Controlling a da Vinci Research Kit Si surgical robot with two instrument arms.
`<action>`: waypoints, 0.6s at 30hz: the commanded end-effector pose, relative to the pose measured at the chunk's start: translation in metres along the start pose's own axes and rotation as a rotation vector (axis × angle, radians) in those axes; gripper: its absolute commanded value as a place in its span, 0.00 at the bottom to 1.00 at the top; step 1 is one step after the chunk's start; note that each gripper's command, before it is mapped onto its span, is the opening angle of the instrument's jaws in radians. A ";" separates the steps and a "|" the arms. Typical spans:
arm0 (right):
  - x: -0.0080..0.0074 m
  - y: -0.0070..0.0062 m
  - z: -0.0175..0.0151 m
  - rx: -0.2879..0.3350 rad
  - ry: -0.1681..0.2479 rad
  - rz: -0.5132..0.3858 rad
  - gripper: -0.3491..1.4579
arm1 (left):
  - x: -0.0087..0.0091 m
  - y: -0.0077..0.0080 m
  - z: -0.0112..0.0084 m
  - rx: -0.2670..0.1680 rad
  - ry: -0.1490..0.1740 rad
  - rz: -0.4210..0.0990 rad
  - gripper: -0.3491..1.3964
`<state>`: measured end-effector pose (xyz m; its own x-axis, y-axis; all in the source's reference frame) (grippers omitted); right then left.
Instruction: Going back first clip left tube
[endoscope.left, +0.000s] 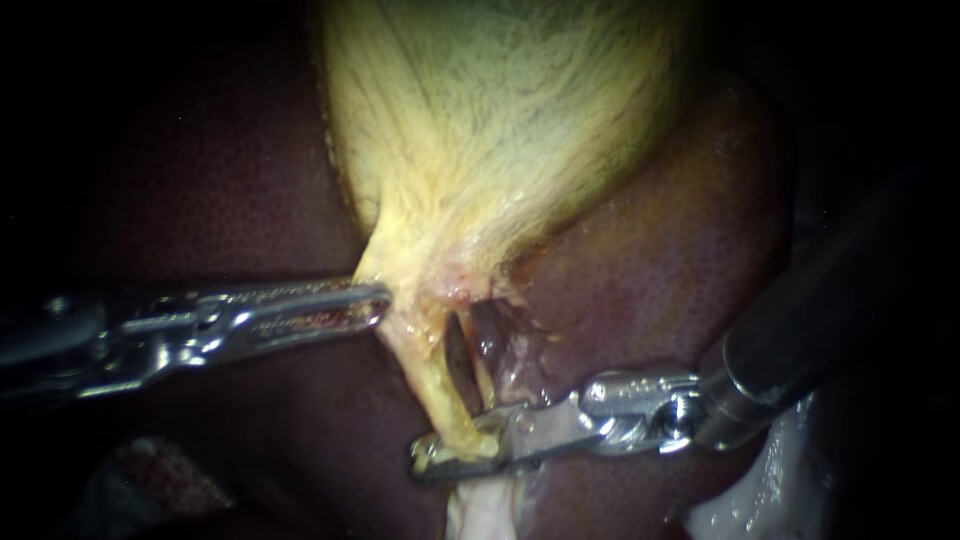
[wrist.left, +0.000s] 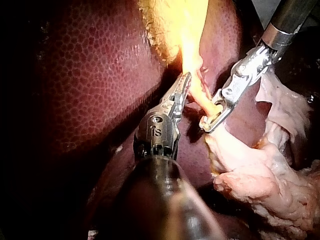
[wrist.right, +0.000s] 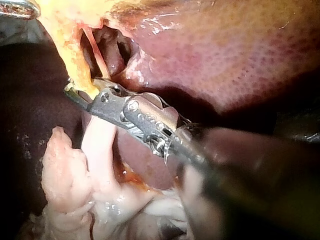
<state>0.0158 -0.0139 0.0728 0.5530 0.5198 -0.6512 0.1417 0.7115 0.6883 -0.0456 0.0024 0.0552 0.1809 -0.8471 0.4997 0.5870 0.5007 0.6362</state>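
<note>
The yellowish gallbladder (endoscope.left: 490, 130) hangs between dark red liver (endoscope.left: 660, 270) lobes and narrows to two tubes with a gap between them. The thicker left tube (endoscope.left: 425, 365) runs down into my right instrument (endoscope.left: 455, 455), whose jaws lie across it from both sides and pinch it; the right wrist view shows the same at my right instrument (wrist.right: 80, 92). The thin right tube (endoscope.left: 478, 365) stays outside these jaws. My left instrument (endoscope.left: 375, 302) comes in level, jaws together, tip in the gallbladder's neck; in the left wrist view my left instrument (wrist.left: 184, 82) bites that yellow tissue. A pale yellowish clip shows on the left tube, at my right instrument's jaws.
Pale loose tissue (wrist.left: 260, 170) lies beyond the right instrument's jaws, below the tubes, and also shows as pale loose tissue (wrist.right: 75, 175) under that instrument. Liver (wrist.left: 85, 75) surrounds the site on both sides. The right shaft (endoscope.left: 800, 330) crosses the lower right.
</note>
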 end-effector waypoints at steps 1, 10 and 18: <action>0.0000 0.0000 0.0000 0.000 0.000 -0.001 0.00 | 0.0000 0.0000 0.0000 0.000 0.000 0.000 0.17; 0.0002 0.0000 0.0001 0.002 0.009 0.000 0.20 | 0.0000 0.0000 0.0000 0.000 0.000 0.000 0.17; 0.0008 0.0005 0.0000 -0.026 0.027 -0.185 0.48 | 0.0001 0.0000 -0.0001 0.001 0.000 0.000 0.17</action>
<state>0.0163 -0.0130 0.0726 0.4926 0.3682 -0.7886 0.2222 0.8229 0.5230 -0.0454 0.0023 0.0552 0.1813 -0.8469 0.4999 0.5869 0.5011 0.6360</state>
